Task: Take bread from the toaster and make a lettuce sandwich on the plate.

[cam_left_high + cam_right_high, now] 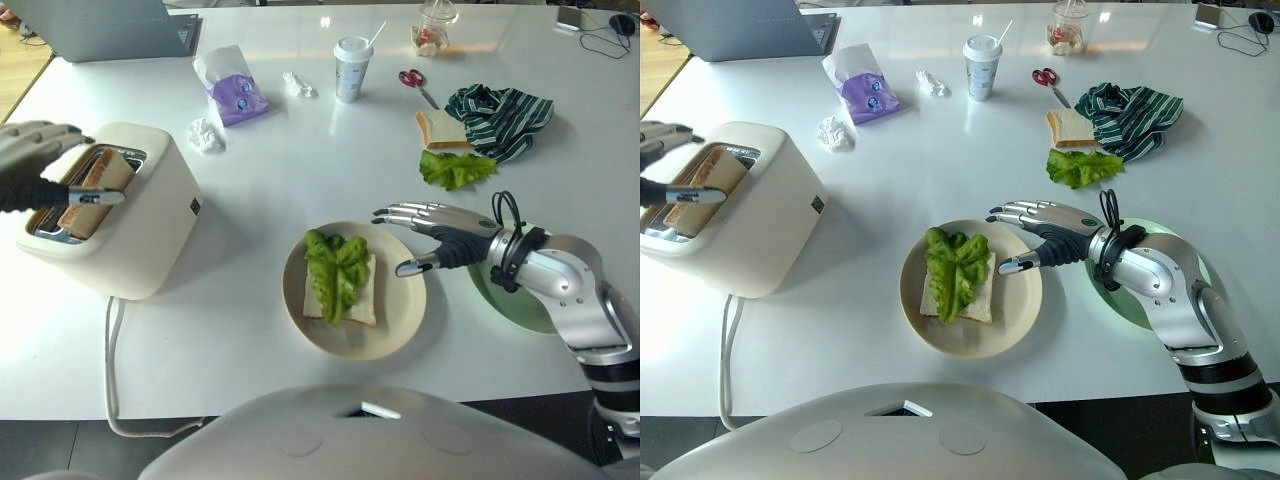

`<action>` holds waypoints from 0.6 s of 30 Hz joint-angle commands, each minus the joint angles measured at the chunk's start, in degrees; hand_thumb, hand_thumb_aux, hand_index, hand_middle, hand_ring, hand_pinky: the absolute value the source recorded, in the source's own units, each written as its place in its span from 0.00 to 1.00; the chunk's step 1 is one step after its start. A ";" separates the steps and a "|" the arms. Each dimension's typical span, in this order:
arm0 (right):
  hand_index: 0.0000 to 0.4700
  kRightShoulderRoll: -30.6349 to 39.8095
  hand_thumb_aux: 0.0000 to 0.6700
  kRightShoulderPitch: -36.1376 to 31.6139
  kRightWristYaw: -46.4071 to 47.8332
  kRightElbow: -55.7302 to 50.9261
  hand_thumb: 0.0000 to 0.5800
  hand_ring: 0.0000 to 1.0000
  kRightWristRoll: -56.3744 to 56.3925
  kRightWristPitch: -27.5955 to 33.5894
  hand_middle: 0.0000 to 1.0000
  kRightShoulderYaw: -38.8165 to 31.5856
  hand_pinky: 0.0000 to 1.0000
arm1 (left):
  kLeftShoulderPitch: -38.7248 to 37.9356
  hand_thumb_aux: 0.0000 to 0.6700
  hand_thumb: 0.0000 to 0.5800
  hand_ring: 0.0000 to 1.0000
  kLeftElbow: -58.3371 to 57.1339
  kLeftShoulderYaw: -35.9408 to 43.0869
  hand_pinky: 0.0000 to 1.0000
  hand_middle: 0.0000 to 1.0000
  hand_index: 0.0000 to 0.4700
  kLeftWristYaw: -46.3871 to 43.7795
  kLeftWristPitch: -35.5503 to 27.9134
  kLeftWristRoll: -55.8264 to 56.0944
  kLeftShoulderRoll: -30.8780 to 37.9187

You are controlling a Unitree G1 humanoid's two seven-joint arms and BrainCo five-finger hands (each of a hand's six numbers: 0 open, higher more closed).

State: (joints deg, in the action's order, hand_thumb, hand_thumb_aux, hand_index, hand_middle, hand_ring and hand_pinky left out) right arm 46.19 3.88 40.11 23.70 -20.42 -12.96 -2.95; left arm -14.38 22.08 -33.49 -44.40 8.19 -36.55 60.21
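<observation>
left hand [35, 150] is at 9 o'clock of the surface [300, 160], over the toaster [150, 230]. its fingers are spread open above the toast slice [100, 180] and the thumb lies across the front, so i read it as not pinching the slice. the slice stands partway out of the slot, lower part inside. toaster cord [112, 350] runs off toward 6 o'clock.

at 11 o'clock there's a laptop [100, 25], then a purple tissue pack [232, 90]. one crumpled tissue [205, 135] lies just beside the toaster's far corner.

at ctr, toward 6 o'clock, is the plate [400, 320], cream colour. on it lies a bottom slice [362, 300] flat, w/ lettuce [335, 265] on top covering most of it. no top slice on it yet.

at 12 o'clock there's a lidded cup [352, 68] w/ a straw, then red scissors [415, 82] and a glass jar [435, 25].

right hand [445, 235] is at the plate's 2 o'clock, over its rim. it is palm down, fingers spread and pointing toward 9 o'clock, holding nothing. it doesn't touch the rim. its forearm lies over a green dish [520, 310] at 4 o'clock.

at 1 to 2 o'clock a spare bread slice [440, 128] lies on the surface. a loose lettuce leaf [455, 168] touches its near edge, and a striped cloth [500, 115] is just beside both.
</observation>
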 commanded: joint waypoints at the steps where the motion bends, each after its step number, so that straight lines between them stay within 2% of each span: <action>1: 0.00 0.84 0.00 -0.62 -0.37 -0.81 0.00 0.00 -0.55 -0.06 0.00 0.69 0.00 | -1.00 0.17 0.31 0.00 -0.19 0.38 0.00 0.00 0.17 -0.65 -0.09 0.62 0.43; 2: 0.00 0.95 0.00 -0.77 -0.35 -0.73 0.00 0.00 -0.42 -0.01 0.00 0.88 0.00 | -1.14 0.50 0.75 0.00 -0.34 0.59 0.00 0.00 0.50 -0.70 -0.38 0.40 0.49; 3: 0.00 1.03 0.00 -0.95 -0.29 -0.61 0.00 0.00 -0.28 0.00 0.00 0.98 0.00 | -1.50 0.56 0.81 0.00 -0.49 0.61 0.00 0.00 0.56 -0.79 -0.60 0.05 0.48; 4: 0.00 1.09 0.00 -1.18 -0.20 -0.50 0.00 0.00 -0.19 -0.03 0.00 1.01 0.00 | -1.82 0.58 0.82 0.00 -0.58 0.52 0.00 0.00 0.58 -0.81 -0.69 -0.13 0.43; 5: 0.00 1.12 0.00 -1.45 -0.08 -0.42 0.00 0.00 -0.10 -0.02 0.00 0.99 0.00 | -1.99 0.70 0.91 0.00 -0.57 0.41 0.00 0.00 0.70 -0.77 -0.78 -0.14 0.34; 6: 0.00 1.13 0.00 -1.70 0.03 -0.37 0.00 0.00 -0.06 0.01 0.00 0.93 0.00 | -1.94 0.90 0.99 0.00 -0.64 0.37 0.00 0.00 0.90 -0.57 -0.97 -0.20 0.27; 7: 0.00 1.14 0.00 -1.84 0.05 -0.41 0.00 0.00 -0.11 -0.03 0.00 0.87 0.00 | -1.85 0.95 1.00 0.27 -0.65 0.37 0.27 0.27 0.95 -0.30 -1.03 -0.22 0.23; 8: 0.00 1.16 0.00 -2.01 -0.04 -0.67 0.00 0.00 -0.46 -0.21 0.00 0.67 0.00 | -1.71 1.00 1.00 0.45 -0.51 0.31 0.45 0.45 1.00 -0.07 -1.21 -0.01 0.10; 9: 0.00 1.18 0.00 -2.15 -0.15 -1.06 0.00 0.00 -0.91 -0.44 0.00 0.38 0.00 | -1.58 1.00 1.00 0.53 -0.26 0.21 0.53 0.53 1.00 0.09 -1.50 0.20 -0.02; 12: 0.00 1.17 0.00 -2.20 -0.49 -1.69 0.00 0.00 -2.11 -0.70 0.00 -0.05 0.00 | -0.44 1.00 1.00 0.92 -0.07 0.40 0.92 0.92 1.00 0.82 -2.16 0.30 0.15; 13: 0.00 1.10 0.00 -2.39 -0.74 -2.05 0.00 0.00 -2.47 -0.81 0.00 0.00 0.00 | -0.06 1.00 1.00 1.00 -0.13 0.78 1.00 1.00 1.00 1.04 -2.15 0.55 0.20; 18: 0.00 0.92 0.00 -3.01 -1.04 -2.99 0.00 0.00 -2.93 -1.25 0.00 -0.03 0.00 | 5.26 1.00 1.00 1.00 1.26 2.27 1.00 1.00 1.00 3.43 -5.17 3.24 -1.39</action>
State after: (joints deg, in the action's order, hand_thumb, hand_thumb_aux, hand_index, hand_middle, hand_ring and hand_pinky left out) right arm 46.54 1.69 39.08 21.13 -22.67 -14.07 -2.51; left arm -12.37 22.53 -31.69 -42.53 4.87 -34.69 59.60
